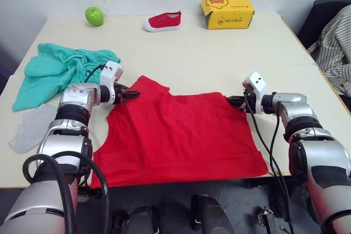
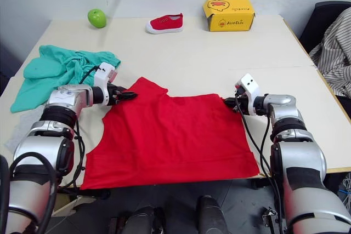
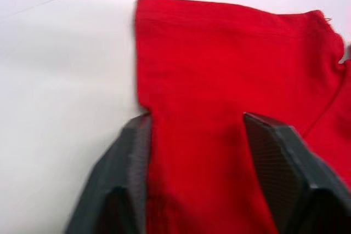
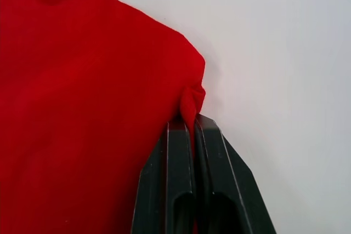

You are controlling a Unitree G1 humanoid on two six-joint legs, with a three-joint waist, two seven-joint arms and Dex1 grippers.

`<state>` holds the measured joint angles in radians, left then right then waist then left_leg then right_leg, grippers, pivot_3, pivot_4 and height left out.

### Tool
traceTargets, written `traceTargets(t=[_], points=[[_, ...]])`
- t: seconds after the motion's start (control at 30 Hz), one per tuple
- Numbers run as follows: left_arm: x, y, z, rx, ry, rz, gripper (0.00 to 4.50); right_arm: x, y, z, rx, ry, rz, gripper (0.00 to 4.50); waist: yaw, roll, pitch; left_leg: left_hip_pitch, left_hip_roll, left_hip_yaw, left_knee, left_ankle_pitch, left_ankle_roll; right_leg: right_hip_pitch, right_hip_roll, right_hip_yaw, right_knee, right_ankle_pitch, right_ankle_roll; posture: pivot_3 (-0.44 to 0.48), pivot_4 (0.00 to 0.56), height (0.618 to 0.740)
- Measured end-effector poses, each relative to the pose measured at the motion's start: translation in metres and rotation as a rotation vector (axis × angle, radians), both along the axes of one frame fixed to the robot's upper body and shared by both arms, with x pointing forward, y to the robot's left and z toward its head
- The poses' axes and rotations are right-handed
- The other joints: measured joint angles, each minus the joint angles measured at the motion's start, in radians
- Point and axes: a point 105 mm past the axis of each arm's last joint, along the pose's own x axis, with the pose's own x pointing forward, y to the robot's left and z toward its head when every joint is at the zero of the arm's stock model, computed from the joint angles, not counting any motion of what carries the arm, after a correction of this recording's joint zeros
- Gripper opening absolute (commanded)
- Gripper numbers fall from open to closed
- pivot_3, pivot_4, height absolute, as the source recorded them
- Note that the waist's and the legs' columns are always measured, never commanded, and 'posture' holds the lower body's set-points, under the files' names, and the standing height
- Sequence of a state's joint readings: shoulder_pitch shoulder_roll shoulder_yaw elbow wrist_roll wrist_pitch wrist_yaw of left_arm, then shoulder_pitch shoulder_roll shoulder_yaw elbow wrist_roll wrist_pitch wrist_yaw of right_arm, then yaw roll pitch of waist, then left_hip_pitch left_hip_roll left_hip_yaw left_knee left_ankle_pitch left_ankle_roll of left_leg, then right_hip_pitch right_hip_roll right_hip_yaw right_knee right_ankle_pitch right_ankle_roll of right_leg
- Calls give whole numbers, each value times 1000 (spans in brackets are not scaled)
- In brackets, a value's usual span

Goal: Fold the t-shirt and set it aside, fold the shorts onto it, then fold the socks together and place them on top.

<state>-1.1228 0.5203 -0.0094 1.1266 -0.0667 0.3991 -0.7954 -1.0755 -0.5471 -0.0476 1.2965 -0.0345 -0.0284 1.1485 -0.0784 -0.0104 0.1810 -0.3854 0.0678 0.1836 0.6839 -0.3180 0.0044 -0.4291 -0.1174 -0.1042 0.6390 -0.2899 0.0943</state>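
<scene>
The red t-shirt [image 1: 181, 135] lies spread flat at the table's front, its lower hem hanging over the edge. My left gripper [image 1: 131, 93] is at its far left corner, open, with the red cloth lying between the two fingers [image 3: 134, 152]. My right gripper [image 1: 235, 101] is shut on the shirt's far right corner, and the cloth bunches at the fingertips [image 4: 189, 127]. The teal shorts [image 1: 55, 68] lie crumpled at the left of the table, behind my left arm. A light grey sock [image 1: 30, 127] lies flat near the left front edge.
Along the table's back stand a green apple [image 1: 94, 16], a small red shoe [image 1: 163, 21] and a yellow box [image 1: 227, 11]. At the right, beyond the table, there is a striped cloth [image 1: 335, 42] on a dark chair [image 1: 323, 12]. Bare tabletop [image 1: 219, 58] stretches behind the shirt.
</scene>
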Motion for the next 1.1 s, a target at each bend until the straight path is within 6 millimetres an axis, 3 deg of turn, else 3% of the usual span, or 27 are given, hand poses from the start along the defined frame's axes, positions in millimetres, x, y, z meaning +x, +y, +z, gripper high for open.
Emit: traceTargets(t=[0.17, 0.47, 0.83, 1.0, 1.1], points=[[1, -1, -2, -5, -18, -3, 53, -1, 0, 0, 6, -6, 10, 0, -2, 0, 0, 0, 0, 0, 0, 0, 0, 0, 0, 0, 0, 0, 0, 0, 150, 740], [-3, 8, -2, -58, -69, -4, 18, -2, -1, 2, 57, -18, 5, 0, -5, 0, 0, -1, 0, 0, 0, 0, 0, -1, 0, 0, 0, 0, 0, 0, 150, 740], [-21, 23, 39, -69, -190, -92, 18, -4, -17, 42, 205, -124, 11, 0, -5, 0, 0, -1, 0, 0, -1, 0, 0, -1, 0, 0, 0, 0, 0, 0, 150, 740], [-43, 28, 29, -18, -183, -133, 18, -11, -27, 52, 219, -148, 41, 0, -5, 0, 0, -1, 0, 0, -1, 0, 0, -2, 0, 1, 0, 0, 0, 0, 150, 740], [-58, 30, 22, -7, -164, -137, 18, -19, -34, 47, 204, -146, 56, 0, -3, 0, 0, -1, 0, -1, -1, 0, 0, -1, 0, 1, 0, 0, 0, 0, 150, 740]])
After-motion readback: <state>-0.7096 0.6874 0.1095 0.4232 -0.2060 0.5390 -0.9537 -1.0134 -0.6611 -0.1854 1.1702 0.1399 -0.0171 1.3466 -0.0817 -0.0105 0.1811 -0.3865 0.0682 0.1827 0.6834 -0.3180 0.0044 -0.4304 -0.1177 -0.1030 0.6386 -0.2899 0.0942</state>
